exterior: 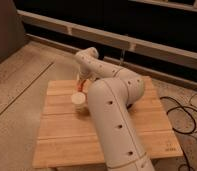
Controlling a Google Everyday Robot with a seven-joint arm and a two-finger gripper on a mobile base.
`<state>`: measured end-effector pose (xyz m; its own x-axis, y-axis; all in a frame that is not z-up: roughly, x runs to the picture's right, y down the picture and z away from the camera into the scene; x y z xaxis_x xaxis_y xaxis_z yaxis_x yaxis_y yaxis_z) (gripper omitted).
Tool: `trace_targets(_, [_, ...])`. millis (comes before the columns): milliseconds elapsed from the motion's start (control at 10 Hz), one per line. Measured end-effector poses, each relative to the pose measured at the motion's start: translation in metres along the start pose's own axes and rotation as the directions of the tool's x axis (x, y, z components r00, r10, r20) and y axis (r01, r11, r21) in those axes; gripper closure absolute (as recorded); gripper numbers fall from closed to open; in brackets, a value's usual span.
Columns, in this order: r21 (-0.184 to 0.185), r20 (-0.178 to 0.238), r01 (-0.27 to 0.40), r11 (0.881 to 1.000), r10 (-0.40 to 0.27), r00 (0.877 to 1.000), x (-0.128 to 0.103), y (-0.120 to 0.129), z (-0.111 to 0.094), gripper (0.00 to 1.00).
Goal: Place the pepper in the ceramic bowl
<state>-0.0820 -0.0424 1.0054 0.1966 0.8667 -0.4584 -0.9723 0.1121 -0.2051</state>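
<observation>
A small red-orange pepper (80, 85) shows as a bright speck near the back left part of a wooden table (57, 135). It sits right at the tip of the robot's claw (81, 80), which points downward at it from above. It cannot be told whether the claw is open or closed, whether it actually has hold of the pepper, or whether the pepper rests on the wood or hangs just above it.

Just in front of the pepper, toward the camera, stands a pale round cup (79, 99), upright on the table, its rim close below the claw.

The white arm (114, 115) fills much of the scene. It rises from the bottom edge as a thick tube with small dark holes, bends at a large rounded joint over the middle of the table, then reaches back and left to a narrower section that curves down to the claw.

The table is made of light planks running side to side. It stands on a speckled floor (17, 95). Dark cables (184, 112) lie looped on the floor to the right of the table. A pale ledge (157, 47) runs across the dark background behind.
</observation>
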Motion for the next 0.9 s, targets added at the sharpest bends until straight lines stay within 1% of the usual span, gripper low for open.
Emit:
trace_targets(100, [-0.008, 0.014, 0.002, 1.000, -0.002, 1.000, -0.003, 0.002, 0.002, 0.35])
trace_targets(200, [-0.014, 0.038, 0.025, 1.000, -0.025, 0.999, -0.009, 0.005, 0.003, 0.35])
trace_targets(400, [-0.016, 0.055, 0.072, 0.997, -0.071, 0.996, -0.014, 0.015, 0.007, 0.35])
trace_targets(500, [-0.022, 0.059, 0.105, 0.994, -0.104, 0.993, -0.015, 0.025, 0.011, 0.35])
trace_targets(600, [-0.027, 0.056, 0.133, 0.991, -0.131, 0.990, -0.016, 0.032, 0.017, 0.35])
trace_targets(700, [-0.034, 0.048, 0.145, 0.989, -0.144, 0.988, -0.015, 0.037, 0.023, 0.35])
trace_targets(900, [-0.063, -0.002, 0.163, 0.985, -0.163, 0.987, -0.003, 0.049, 0.049, 0.35])
